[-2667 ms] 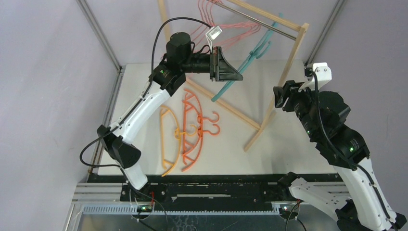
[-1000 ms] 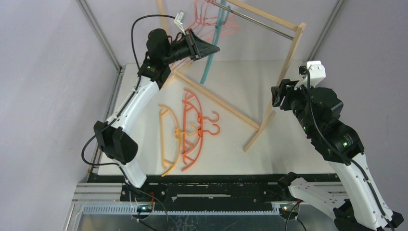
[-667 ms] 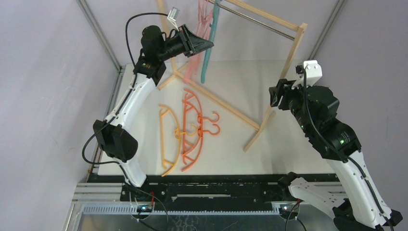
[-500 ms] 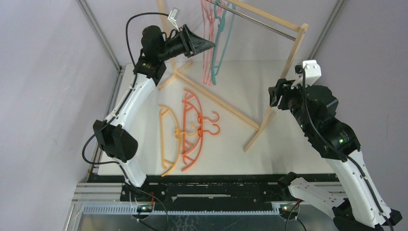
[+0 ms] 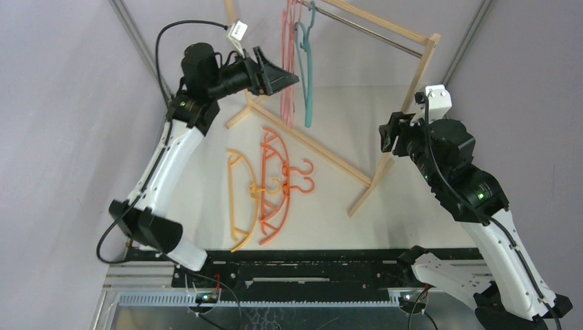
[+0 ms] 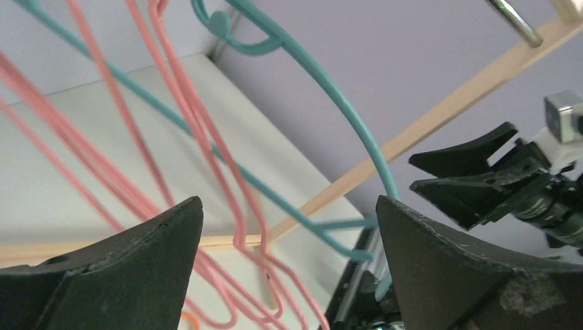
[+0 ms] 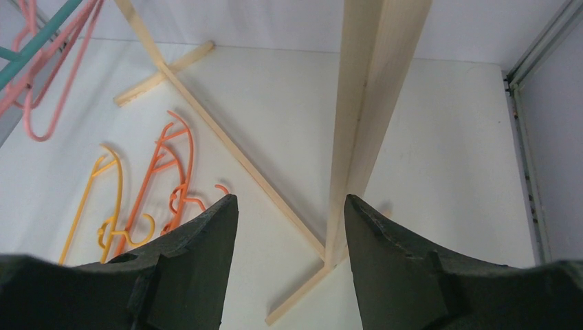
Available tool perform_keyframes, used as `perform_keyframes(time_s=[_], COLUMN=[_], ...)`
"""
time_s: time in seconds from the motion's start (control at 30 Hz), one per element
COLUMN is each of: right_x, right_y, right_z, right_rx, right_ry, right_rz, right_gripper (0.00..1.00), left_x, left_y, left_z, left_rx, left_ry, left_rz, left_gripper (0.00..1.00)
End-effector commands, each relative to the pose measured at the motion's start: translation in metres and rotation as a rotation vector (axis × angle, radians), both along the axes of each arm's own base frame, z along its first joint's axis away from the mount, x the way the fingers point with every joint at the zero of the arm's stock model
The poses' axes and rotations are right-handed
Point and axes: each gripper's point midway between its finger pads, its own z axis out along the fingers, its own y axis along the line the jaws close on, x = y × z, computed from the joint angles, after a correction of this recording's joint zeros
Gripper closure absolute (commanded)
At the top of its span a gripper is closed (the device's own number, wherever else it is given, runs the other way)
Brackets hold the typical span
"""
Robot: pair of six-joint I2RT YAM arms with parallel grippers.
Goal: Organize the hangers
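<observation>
A teal hanger (image 5: 306, 69) hangs by its hook from the rack's metal rod (image 5: 357, 26), beside several pink wire hangers (image 5: 287, 65). My left gripper (image 5: 278, 74) is raised just left of them and stands open, holding nothing. In the left wrist view the teal hanger (image 6: 330, 86) and pink hangers (image 6: 206, 144) hang in front of the open left gripper (image 6: 289, 203). Two orange hangers (image 5: 276, 185) and a yellow hanger (image 5: 239, 199) lie on the table. My right gripper (image 7: 290, 199) is open, next to the rack's right post (image 7: 375, 96).
The pale wooden rack (image 5: 419, 75) stands across the back of the white table (image 5: 412, 206), its base bar (image 5: 323, 155) running diagonally over the surface. Grey walls and a metal frame close in the sides. The right gripper (image 6: 481, 168) shows beyond the hangers in the left wrist view.
My left gripper opened and let go of the teal hanger, which now hangs on the rod. The left arm drew back to the left. The right arm crept slightly toward the post.
</observation>
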Motion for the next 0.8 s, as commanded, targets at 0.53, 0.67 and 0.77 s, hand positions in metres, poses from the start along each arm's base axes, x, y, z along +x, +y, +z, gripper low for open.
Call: perform_keyframes(time_s=[0.53,0.67,0.77], right_x=[0.008,0.01,0.01], right_y=[0.014,0.016,0.017], right_z=[-0.001,-0.006,-0.009], right_rx=[0.044,0.04,0.04], right_ry=[-0.001,0.016,0.026], right_rz=[0.032,0.036,0.042], right_gripper=[0.32,0.32,0.32], left_x=[-0.065,-0.098,-0.119], left_y=[0.134,0.136,0.137], left_z=[-0.204,-0.264,-0.294], left_rx=[0.539,0.572,0.592], left_ry=[0.179,0.314,0.362], left_rz=[0.538,0.581,0.592], left_gripper=[0.21,0.24,0.27])
